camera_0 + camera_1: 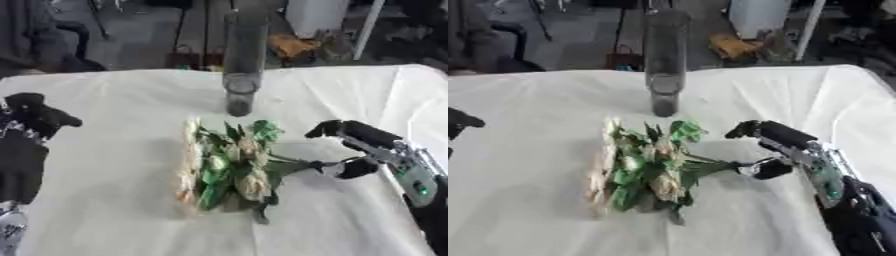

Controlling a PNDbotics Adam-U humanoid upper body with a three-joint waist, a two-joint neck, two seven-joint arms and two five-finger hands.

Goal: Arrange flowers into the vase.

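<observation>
Right hand [363,150] is open at the flowers' [229,167] stems, left hand [31,120] idling curled; lifting risks spilling stems or toppling the far vase [241,65].

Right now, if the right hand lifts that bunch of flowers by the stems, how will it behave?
Probably floppy: the flowers lie splayed across the cloth, so the heads would likely droop. Likely light, being only leaves and blooms. The right hand has only thin stems to grip, so these may twist or slip.
</observation>
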